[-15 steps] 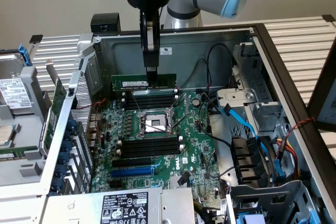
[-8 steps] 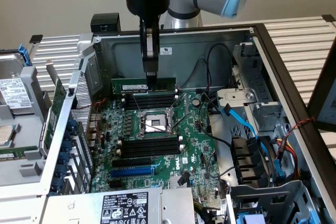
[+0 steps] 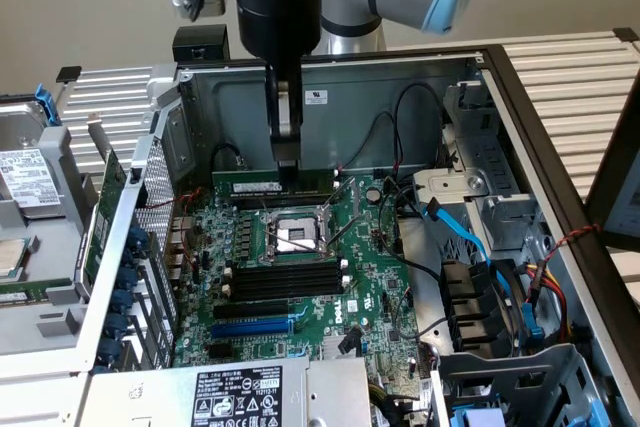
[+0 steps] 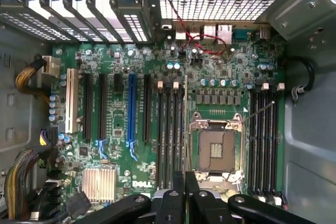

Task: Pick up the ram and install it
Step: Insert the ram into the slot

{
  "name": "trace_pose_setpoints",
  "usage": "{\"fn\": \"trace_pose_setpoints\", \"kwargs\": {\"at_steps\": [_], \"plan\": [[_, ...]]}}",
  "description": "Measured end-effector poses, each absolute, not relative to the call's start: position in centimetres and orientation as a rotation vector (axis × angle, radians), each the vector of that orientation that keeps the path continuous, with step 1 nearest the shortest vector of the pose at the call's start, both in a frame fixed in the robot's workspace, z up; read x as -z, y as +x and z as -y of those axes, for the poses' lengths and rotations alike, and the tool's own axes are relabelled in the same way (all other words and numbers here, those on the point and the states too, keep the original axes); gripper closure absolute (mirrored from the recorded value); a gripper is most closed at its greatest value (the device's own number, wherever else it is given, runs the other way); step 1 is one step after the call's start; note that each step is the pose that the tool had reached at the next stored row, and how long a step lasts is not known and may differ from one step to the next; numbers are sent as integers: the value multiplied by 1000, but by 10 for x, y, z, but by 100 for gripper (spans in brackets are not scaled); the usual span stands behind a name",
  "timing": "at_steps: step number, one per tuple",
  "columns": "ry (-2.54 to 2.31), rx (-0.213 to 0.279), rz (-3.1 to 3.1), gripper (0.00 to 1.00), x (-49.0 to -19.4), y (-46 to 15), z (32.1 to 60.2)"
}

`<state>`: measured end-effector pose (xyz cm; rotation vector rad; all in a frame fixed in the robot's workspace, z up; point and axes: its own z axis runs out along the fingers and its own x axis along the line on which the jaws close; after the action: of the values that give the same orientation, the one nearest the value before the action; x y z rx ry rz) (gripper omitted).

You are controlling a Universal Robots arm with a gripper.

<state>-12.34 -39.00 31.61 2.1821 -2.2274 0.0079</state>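
A plain beige wall (image 3: 90,7) is standing behind. Even light is falling on the slatted table (image 3: 575,77) (pale, ribbed).

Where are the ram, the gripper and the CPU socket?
the ram (image 3: 245,187), exterior view, on the face of its green board.
the gripper (image 3: 287,163), exterior view, midway between its fingertips, at the ram's top edge.
the CPU socket (image 4: 215,149), wrist view, on its open centre.
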Motion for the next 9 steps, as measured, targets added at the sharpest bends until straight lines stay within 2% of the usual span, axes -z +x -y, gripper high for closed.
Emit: {"fn": "trace_pose_setpoints", "kwargs": {"at_steps": [9], "plan": [[2185, -7, 2230, 87, -302, -123, 394]]}}
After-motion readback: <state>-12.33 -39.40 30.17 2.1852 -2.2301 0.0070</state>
